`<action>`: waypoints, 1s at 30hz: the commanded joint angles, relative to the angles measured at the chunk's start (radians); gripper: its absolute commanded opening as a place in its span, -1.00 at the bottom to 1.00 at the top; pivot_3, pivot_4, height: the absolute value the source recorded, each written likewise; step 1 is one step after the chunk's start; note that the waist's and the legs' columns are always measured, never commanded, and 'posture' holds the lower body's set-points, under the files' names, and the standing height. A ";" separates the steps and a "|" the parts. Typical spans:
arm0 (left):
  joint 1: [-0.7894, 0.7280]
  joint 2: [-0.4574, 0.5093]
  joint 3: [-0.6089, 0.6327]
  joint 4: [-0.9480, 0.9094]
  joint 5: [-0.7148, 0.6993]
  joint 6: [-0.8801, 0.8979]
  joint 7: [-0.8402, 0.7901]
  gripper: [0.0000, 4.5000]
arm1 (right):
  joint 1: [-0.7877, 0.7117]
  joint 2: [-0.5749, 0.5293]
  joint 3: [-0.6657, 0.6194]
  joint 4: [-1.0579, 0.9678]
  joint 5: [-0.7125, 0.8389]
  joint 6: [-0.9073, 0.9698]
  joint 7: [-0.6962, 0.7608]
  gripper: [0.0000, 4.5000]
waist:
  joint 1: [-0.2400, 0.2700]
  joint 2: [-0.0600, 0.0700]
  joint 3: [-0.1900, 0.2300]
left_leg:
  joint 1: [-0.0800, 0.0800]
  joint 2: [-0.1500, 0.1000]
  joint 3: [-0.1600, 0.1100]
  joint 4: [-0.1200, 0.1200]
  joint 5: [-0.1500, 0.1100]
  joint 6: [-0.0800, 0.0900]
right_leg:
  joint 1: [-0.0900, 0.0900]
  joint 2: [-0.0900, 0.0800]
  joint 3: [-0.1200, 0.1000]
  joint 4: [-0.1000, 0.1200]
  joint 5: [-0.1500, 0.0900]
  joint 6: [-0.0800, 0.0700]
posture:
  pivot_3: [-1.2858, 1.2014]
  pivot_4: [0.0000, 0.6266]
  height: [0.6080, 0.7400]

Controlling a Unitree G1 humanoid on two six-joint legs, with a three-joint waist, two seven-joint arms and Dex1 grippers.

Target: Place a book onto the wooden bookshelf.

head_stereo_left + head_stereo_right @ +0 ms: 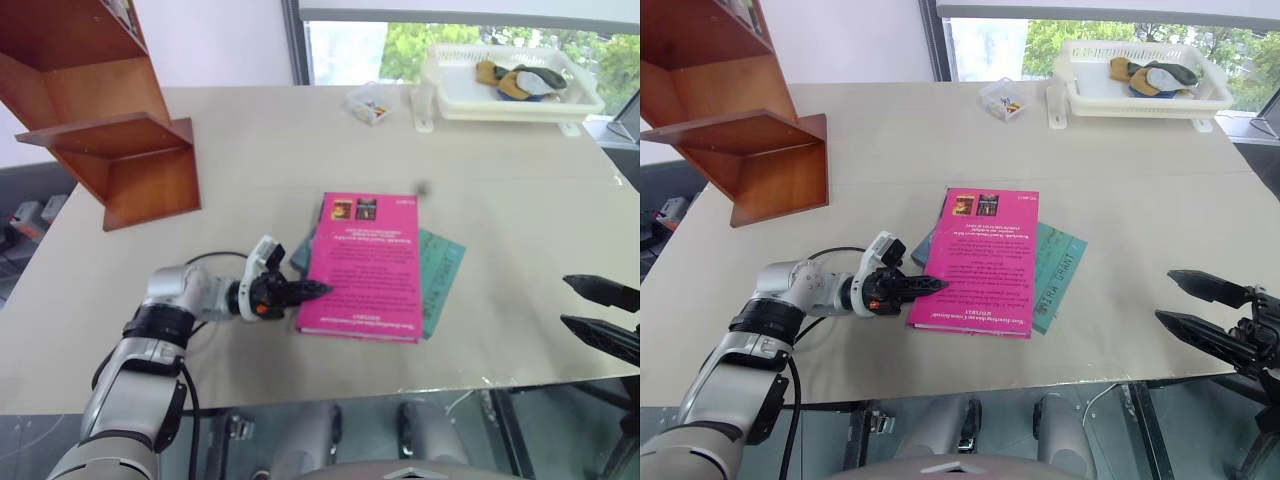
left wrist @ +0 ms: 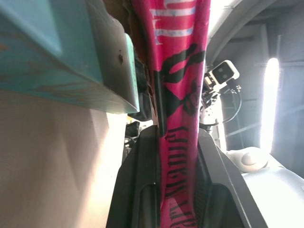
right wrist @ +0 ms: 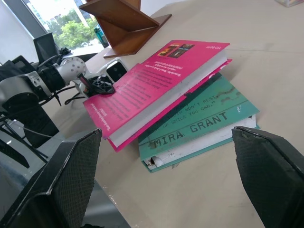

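The bright pink book (image 1: 365, 270) lies in the middle of the table on top of a teal book (image 1: 442, 268). My left gripper (image 1: 315, 290) reaches in level from the left and is shut on the pink book's left edge; in the left wrist view the pink cover (image 2: 180, 142) runs between the black fingers (image 2: 137, 190). From the right wrist view the gripped side of the book (image 3: 156, 85) looks raised off the teal one. The wooden bookshelf (image 1: 110, 120) stands at the far left corner. My right gripper (image 1: 566, 302) hovers open at the table's right front edge, apart from the books.
A white plastic tray (image 1: 445, 95) holding a few small items sits at the far right by the window. A small clear container (image 1: 368, 103) lies left of it. Bare tabletop (image 1: 250, 170) separates the books from the shelf.
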 commanded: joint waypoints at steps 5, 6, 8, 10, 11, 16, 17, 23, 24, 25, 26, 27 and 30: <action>0.058 0.026 0.123 -0.062 -0.033 0.007 0.055 -0.86 | -0.026 -0.023 -0.016 0.005 0.013 -0.011 0.070 1.00 | -0.005 0.000 0.000 | -0.001 0.000 0.000 0.000 0.000 0.000 | -0.001 0.000 0.000 0.000 0.000 0.000 | 0.03 -0.52 1.00; 0.058 0.028 0.155 -0.065 -0.043 0.010 0.068 -0.86 | -0.034 -0.022 -0.013 0.006 0.006 -0.026 0.085 1.00 | -0.005 0.000 0.000 | -0.001 0.000 0.000 -0.001 0.000 0.000 | -0.001 0.000 0.000 0.000 0.000 0.000 | 0.03 -0.52 1.00; 0.060 0.030 0.201 -0.078 -0.055 0.014 0.090 -0.86 | -0.052 -0.019 -0.008 0.009 -0.006 -0.052 0.111 1.00 | -0.005 0.000 0.000 | -0.002 0.001 0.000 -0.001 0.000 0.000 | -0.002 0.001 0.000 0.000 0.000 0.000 | 0.03 -0.52 1.00; 0.057 0.030 0.257 -0.111 -0.073 0.017 0.126 -0.86 | -0.073 -0.017 0.003 0.013 -0.031 -0.089 0.141 1.00 | -0.004 0.000 0.000 | -0.004 0.001 0.000 -0.001 0.000 0.000 | -0.004 0.001 0.000 0.000 0.000 0.000 | 0.03 -0.52 1.00; 0.050 0.028 0.296 -0.136 -0.087 0.020 0.153 -0.86 | -0.088 -0.020 0.017 0.020 -0.056 -0.117 0.158 1.00 | -0.003 -0.001 0.000 | -0.005 0.000 0.000 0.000 0.000 0.000 | -0.005 0.001 0.000 0.000 0.000 0.000 | 0.03 -0.52 1.00; 0.041 -0.008 0.405 -0.312 -0.075 -0.110 0.317 -0.86 | -0.159 -0.054 0.100 0.098 -0.180 -0.221 0.228 1.00 | 0.002 -0.002 0.001 | -0.012 -0.001 -0.005 0.003 0.000 0.000 | -0.008 0.000 -0.005 0.000 0.003 0.004 | 0.03 -0.52 1.00; 0.032 -0.023 0.423 -0.344 -0.075 -0.137 0.355 -0.86 | -0.182 -0.061 0.115 0.118 -0.189 -0.226 0.234 1.00 | 0.002 -0.002 0.001 | -0.013 -0.002 -0.005 0.003 0.001 -0.002 | -0.008 0.000 -0.006 -0.001 0.003 0.004 | 0.03 -0.52 1.00; -0.016 -0.050 0.391 -0.528 0.019 -0.398 0.455 -0.86 | -0.280 -0.084 0.191 0.206 -0.230 -0.245 0.267 1.00 | 0.002 -0.002 0.001 | -0.013 -0.003 -0.006 0.002 0.003 -0.006 | -0.008 0.000 -0.006 -0.001 0.003 0.004 | 0.03 -0.52 1.00; -0.047 -0.053 0.377 -0.540 0.052 -0.449 0.479 -0.86 | -0.296 -0.085 0.204 0.216 -0.235 -0.247 0.271 1.00 | 0.002 -0.002 0.001 | -0.013 -0.003 -0.006 0.002 0.003 -0.006 | -0.008 0.000 -0.007 -0.001 0.003 0.004 | 0.03 -0.52 1.00; -0.078 -0.049 0.350 -0.548 0.102 -0.503 0.502 -0.86 | -0.311 -0.085 0.217 0.225 -0.241 -0.252 0.274 1.00 | 0.002 -0.002 0.001 | -0.013 -0.003 -0.006 0.002 0.004 -0.006 | -0.008 0.001 -0.007 0.000 0.003 0.004 | 0.03 -0.52 1.00; -0.102 -0.038 0.312 -0.560 0.166 -0.579 0.510 -0.86 | -0.325 -0.085 0.227 0.235 -0.246 -0.255 0.278 1.00 | 0.003 -0.002 0.001 | -0.013 -0.004 -0.006 0.002 0.004 -0.006 | -0.008 0.001 -0.007 0.000 0.003 0.004 | 0.03 -0.52 1.00; -0.118 -0.031 0.282 -0.569 0.214 -0.645 0.507 -0.86 | -0.336 -0.085 0.234 0.243 -0.249 -0.257 0.281 1.00 | 0.003 -0.002 0.001 | -0.012 -0.005 -0.006 0.002 0.004 -0.006 | -0.007 0.001 -0.008 0.000 0.003 0.004 | 0.03 -0.52 1.00; -0.179 0.016 0.185 -0.570 0.368 -0.823 0.496 -0.86 | -0.372 -0.090 0.253 0.278 -0.263 -0.267 0.292 1.00 | 0.001 -0.002 0.001 | -0.012 -0.006 -0.006 0.003 0.004 -0.006 | -0.007 0.001 -0.007 0.000 0.003 0.004 | 0.03 -0.52 1.00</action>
